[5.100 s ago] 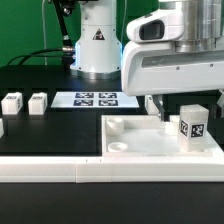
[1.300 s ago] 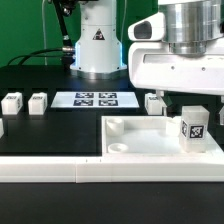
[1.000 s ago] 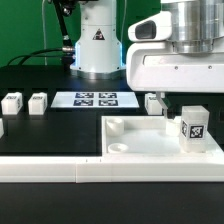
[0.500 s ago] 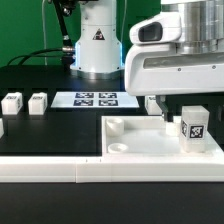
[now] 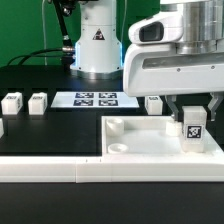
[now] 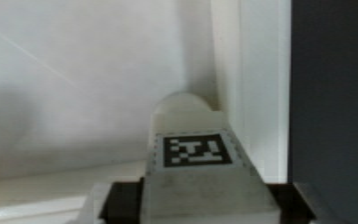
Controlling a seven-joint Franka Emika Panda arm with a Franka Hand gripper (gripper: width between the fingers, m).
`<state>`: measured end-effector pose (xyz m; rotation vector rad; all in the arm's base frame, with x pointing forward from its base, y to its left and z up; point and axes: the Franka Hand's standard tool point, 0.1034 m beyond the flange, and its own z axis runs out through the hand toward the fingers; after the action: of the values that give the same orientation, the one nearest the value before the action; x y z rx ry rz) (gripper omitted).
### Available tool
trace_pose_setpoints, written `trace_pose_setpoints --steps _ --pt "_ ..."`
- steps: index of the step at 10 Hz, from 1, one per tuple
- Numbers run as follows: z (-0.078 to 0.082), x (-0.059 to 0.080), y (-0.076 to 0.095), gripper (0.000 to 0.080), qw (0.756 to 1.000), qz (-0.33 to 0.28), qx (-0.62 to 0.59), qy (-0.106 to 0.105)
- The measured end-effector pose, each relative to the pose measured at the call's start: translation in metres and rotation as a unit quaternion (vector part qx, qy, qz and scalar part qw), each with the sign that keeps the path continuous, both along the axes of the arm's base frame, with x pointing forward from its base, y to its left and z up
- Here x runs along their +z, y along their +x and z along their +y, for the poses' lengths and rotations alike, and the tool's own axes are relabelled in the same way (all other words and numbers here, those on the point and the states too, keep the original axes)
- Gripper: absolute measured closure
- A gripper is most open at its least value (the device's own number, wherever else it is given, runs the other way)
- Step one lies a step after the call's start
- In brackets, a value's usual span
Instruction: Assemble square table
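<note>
1. Underneath, a black desk [image 5: 50,135] carries everything, with a green backdrop [image 5: 25,25] behind it.
2. The marker board [image 5: 97,99] lies flat mid-desk, and a white border wall [image 5: 60,172] lines the front.
3. The white tabletop [image 5: 150,150] sits just behind that wall, on the exterior view's right.
4. The end effector [image 5: 192,121] is clenched on a tagged leg [image 5: 192,133], which stands upright inside the tabletop.

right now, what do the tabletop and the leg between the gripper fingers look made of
tabletop: looks like white plastic with a smooth, soft sheen, a moulded rim and round sockets. leg: likely the same white plastic, with smooth faces and a printed black-and-white tag.
</note>
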<state>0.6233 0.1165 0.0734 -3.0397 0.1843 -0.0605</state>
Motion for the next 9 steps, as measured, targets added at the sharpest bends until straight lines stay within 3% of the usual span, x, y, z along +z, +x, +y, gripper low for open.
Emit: trace_pose_setpoints --steps 3,6,9 --pt "0.000 0.000 0.000 0.0505 1.000 0.001 -0.013 0.001" --pt "0.000 0.001 0.001 0.0505 0.987 0.003 -0.162 0.006" --pt "-0.013 -0.001 -0.002 0.0498 0.963 0.006 -0.269 -0.003"
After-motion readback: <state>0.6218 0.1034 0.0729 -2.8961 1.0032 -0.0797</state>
